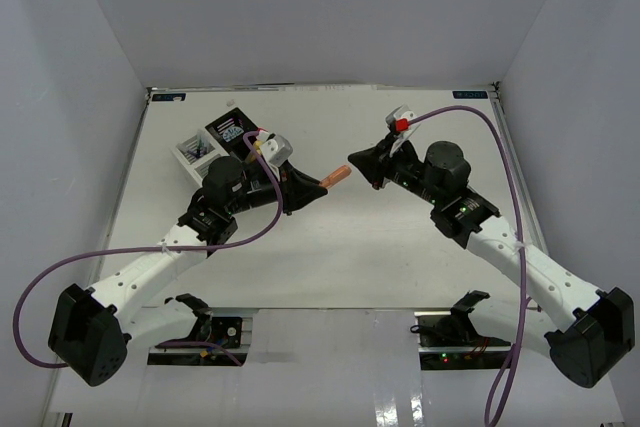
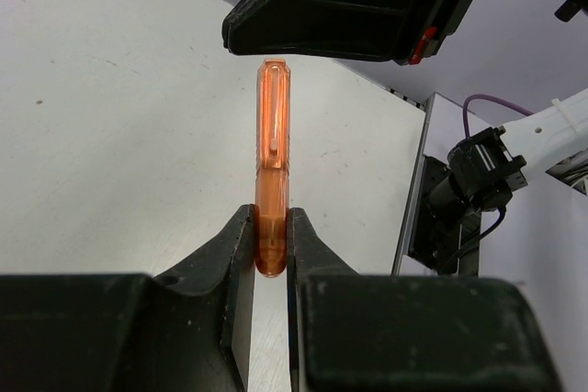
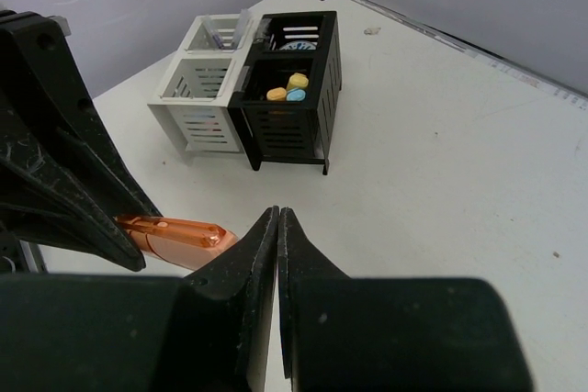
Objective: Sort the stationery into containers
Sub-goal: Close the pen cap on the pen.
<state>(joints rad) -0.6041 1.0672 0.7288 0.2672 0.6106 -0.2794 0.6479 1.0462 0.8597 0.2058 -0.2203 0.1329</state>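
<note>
The orange highlighter (image 2: 273, 135) hangs above the middle of the worktop (image 1: 400, 257) between the two arms, one end pinched between the fingers of the left end effector (image 2: 271, 225) and its clip end pointing at the right end effector (image 3: 277, 222), whose fingers are pressed together on nothing just beside its tip. Well apart, at the far left of the worktop, stands the cluster of containers (image 1: 205, 147). The nearer black compartment (image 3: 289, 126) holds orange, yellow and blue highlighter ends (image 3: 287, 89), the blue-white tub (image 3: 299, 46) shows in the black one behind, and the two white compartments (image 3: 197, 89) adjoin them.
</note>
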